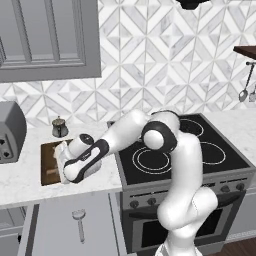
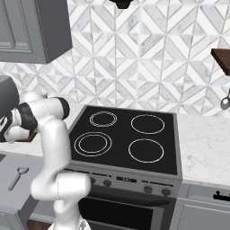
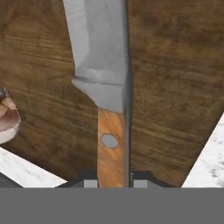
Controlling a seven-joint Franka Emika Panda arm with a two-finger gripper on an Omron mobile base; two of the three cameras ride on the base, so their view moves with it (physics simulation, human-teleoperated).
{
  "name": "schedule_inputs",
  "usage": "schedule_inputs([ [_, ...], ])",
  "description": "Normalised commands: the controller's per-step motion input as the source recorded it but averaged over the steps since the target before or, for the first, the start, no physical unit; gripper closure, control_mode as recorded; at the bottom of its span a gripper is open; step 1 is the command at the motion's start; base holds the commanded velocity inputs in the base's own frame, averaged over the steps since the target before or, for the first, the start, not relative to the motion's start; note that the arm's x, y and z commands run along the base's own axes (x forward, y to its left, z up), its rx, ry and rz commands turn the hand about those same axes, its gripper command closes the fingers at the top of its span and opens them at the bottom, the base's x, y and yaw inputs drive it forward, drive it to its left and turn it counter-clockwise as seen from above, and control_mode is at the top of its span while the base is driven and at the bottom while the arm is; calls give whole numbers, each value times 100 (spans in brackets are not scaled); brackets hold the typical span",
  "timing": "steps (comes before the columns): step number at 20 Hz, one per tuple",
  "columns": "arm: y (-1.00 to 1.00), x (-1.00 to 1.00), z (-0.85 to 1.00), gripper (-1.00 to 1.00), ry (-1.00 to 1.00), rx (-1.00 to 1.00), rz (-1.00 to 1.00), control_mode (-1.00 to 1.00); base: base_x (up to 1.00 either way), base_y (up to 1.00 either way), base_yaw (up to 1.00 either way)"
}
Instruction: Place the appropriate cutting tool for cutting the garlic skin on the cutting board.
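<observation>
The knife point(image 3: 111, 100), with a grey blade and an orange-brown wooden handle, lies along the dark brown cutting board point(image 3: 175, 87). My gripper point(image 3: 114, 181) is shut on the end of the handle, and its fingertips point(image 3: 89, 182) press against both sides. At the left edge of the hand view, the pale garlic point(image 3: 8, 120) rests on the board. In the left base view the gripper point(image 1: 64, 159) hangs low over the cutting board point(image 1: 49, 165) on the counter, left of the stove. The hand hides part of the knife there.
A grey toaster point(image 1: 10, 131) stands left of the board and a small lidded pot point(image 1: 59, 127) stands behind it. A silver round-headed utensil point(image 1: 79, 222) lies on the lower surface in front. The black stove point(image 1: 185, 150) is to the right, with spoons point(image 1: 244, 92) hanging at the far right.
</observation>
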Motion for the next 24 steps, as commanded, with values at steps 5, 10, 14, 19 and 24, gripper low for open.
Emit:
schedule_inputs([
  [5,8,0,-4,-100,1,-3,0,-100,0,0,0],
  [10,-25,-24,10,-100,0,0,0,-100,0,0,0],
  [14,-52,-78,58,-100,-2,5,-1,-100,0,0,0],
  [19,-41,-41,100,-100,-7,2,-6,-100,0,0,0],
  [24,-42,-36,100,-100,-3,1,-11,-100,0,0,0],
])
